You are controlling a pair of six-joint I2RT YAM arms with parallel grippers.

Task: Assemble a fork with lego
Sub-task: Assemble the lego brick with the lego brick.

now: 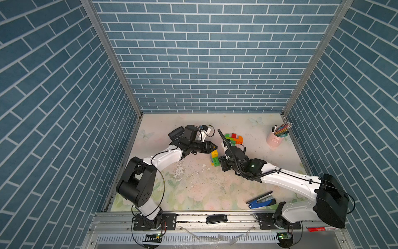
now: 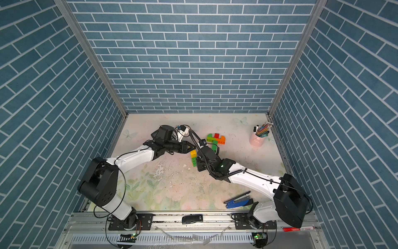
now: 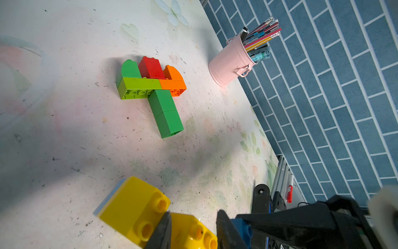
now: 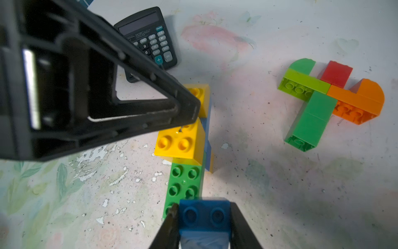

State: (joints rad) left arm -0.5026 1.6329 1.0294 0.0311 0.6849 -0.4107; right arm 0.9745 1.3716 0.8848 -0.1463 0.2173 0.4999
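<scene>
**Handle strip held from one end, fork head parked off to the side**

So the lego is in two chunks and a loose blue brick right now. The fork head has green, red and orange prongs on a lime-and-orange crossbar, plus a two-brick green stub. It lies flat on the table, well apart from the calculator. The handle strip lies much nearer the calculator with one end pointing at it. It runs yellow at that end, then a long green brick at the far end.

Only the left arm is on the strip. The right gripper is clamped tight on the loose blue brick, near the strip's end away from the calculator. My guess is it's bringing that brick to add to the strip.

The left gripper reaches in from the calculator side. Its jaws are part open and sit against both sides of a yellow brick, which looks like a pinch to me. One finger sits between it and the second yellow brick.

Best guess is it's seating or squaring up that yellow end. The strip and head aren't joined yet. The strip's end has to mate with the green stub, and a crooked brick would spoil that.
</scene>
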